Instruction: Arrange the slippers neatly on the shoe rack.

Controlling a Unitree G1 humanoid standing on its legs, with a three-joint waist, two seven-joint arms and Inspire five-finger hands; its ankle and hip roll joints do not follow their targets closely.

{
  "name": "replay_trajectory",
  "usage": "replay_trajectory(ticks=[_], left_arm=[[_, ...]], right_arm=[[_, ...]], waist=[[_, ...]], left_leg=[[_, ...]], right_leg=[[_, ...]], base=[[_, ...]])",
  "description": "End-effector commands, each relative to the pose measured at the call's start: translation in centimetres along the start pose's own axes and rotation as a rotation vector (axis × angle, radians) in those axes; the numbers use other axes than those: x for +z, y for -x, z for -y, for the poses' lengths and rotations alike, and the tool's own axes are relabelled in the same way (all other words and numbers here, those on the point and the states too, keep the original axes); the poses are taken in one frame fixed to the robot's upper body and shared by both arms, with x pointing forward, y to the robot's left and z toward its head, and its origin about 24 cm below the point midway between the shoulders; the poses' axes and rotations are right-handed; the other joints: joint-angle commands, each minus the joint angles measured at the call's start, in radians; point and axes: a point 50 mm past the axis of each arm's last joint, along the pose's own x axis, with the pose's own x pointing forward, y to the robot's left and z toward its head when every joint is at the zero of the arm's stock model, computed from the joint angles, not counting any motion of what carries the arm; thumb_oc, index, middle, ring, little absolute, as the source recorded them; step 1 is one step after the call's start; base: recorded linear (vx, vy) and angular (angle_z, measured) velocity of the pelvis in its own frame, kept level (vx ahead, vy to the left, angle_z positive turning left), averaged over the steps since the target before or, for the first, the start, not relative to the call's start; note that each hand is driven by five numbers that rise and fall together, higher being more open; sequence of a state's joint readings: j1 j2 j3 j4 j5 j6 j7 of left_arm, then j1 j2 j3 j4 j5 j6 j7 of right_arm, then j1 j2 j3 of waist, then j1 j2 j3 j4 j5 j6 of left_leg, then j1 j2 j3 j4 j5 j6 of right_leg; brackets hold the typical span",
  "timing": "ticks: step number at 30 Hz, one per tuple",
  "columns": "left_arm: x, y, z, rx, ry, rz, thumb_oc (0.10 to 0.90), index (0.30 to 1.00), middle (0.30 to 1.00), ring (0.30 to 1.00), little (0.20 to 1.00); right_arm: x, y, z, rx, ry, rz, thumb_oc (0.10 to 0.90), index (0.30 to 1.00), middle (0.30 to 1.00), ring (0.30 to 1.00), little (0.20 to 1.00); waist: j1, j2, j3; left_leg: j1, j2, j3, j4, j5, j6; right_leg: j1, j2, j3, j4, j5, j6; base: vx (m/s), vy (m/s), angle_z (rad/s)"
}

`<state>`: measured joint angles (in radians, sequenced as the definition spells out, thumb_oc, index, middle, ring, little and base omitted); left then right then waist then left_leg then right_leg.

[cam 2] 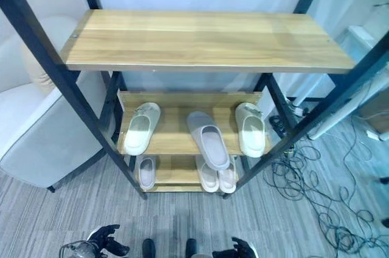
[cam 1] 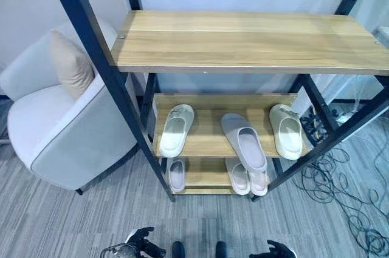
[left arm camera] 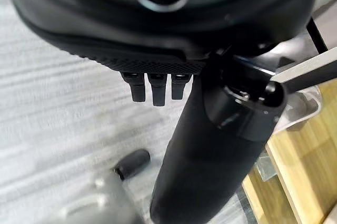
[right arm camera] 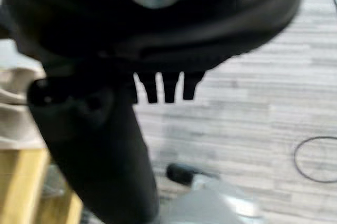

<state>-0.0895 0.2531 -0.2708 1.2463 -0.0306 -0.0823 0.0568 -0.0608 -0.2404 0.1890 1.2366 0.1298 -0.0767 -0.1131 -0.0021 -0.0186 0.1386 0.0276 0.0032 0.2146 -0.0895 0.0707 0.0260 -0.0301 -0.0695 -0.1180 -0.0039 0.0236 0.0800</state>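
Slippers are already sitting on the rack [cam 1: 243, 42]: mid shelf is carrying two cream ones [cam 1: 176, 128] [cam 1: 285, 129] and a grey one [cam 1: 244, 141] lying angled, overhanging the front; three more [cam 1: 176, 174] below. Straightening prob. left. Left robot hand [cam 1: 143, 241] and right robot hand [cam 1: 278, 249] are hanging low, fingers relaxed, holding nothing.

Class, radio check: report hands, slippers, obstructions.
Left hand and right hand low, open, empty. Grey slipper skewed on middle shelf between cream slippers. Nothing blocking.

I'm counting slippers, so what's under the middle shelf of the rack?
Under the middle shelf, the bottom shelf holds a slipper at left and a pair at right. Their toe ends are hidden beneath it.
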Motion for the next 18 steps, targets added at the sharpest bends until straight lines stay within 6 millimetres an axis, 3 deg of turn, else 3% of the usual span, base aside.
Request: replay_trajectory(ticks=[1,7,11,15,18], left_arm=[[1.5,-0.2,0.0,0.016,0.023,0.053,0.8,0.9,0.9,0.9,0.9],[0.3,-0.1,0.6,0.003,0.018,0.021,0.8,0.9,0.9,0.9,0.9],[0.4,0.0,0.8,-0.012,-0.018,0.025,0.8,0.9,0.9,0.9,0.9],[1.1,-0.1,1.1,-0.022,-0.028,0.052,0.8,0.9,0.9,0.9,0.9],[1.7,-0.1,1.2,-0.029,-0.037,0.083,0.8,0.9,0.9,0.9,0.9]], right_arm=[[0.8,-0.1,1.2,-0.028,0.058,0.045,0.8,0.9,0.9,0.9,0.9],[0.3,0.0,1.3,-0.028,0.081,0.042,0.8,0.9,0.9,0.9,0.9],[1.7,0.1,0.9,0.003,0.086,0.115,0.8,0.9,0.9,0.9,0.9],[3.9,0.4,0.1,0.053,0.11,0.231,0.8,0.9,0.9,0.9,0.9],[7.8,1.4,-1.2,0.131,0.125,0.418,0.8,0.9,0.9,0.9,0.9]], waist=[[0.034,-0.003,-0.039],[0.023,-0.005,-0.068],[0.016,-0.006,-0.077],[0.017,-0.005,-0.079],[0.021,-0.004,-0.079]], left_leg=[[-0.062,-0.004,-0.095,0.057,-0.054,-0.063],[-0.005,-0.001,-0.088,0.011,-0.051,-0.077],[0.008,0.003,-0.092,0.002,-0.054,-0.084],[0.011,0.007,-0.1,0.002,-0.058,-0.088],[0.017,0.009,-0.101,0.002,-0.061,-0.089]], right_leg=[[-0.024,-0.038,-0.049,0.025,-0.005,0.08],[0.034,-0.03,-0.057,-0.057,0.02,0.087],[0.059,-0.021,-0.054,-0.083,0.018,0.086],[0.065,-0.017,-0.056,-0.083,0.009,0.086],[0.075,-0.014,-0.057,-0.083,0.001,0.085]], base=[[0.06,-0.018,-0.44],[0.11,-0.061,0.04],[0.05,-0.046,-0.02],[0.02,-0.015,0.0],[0.0,0.0,0.0]])
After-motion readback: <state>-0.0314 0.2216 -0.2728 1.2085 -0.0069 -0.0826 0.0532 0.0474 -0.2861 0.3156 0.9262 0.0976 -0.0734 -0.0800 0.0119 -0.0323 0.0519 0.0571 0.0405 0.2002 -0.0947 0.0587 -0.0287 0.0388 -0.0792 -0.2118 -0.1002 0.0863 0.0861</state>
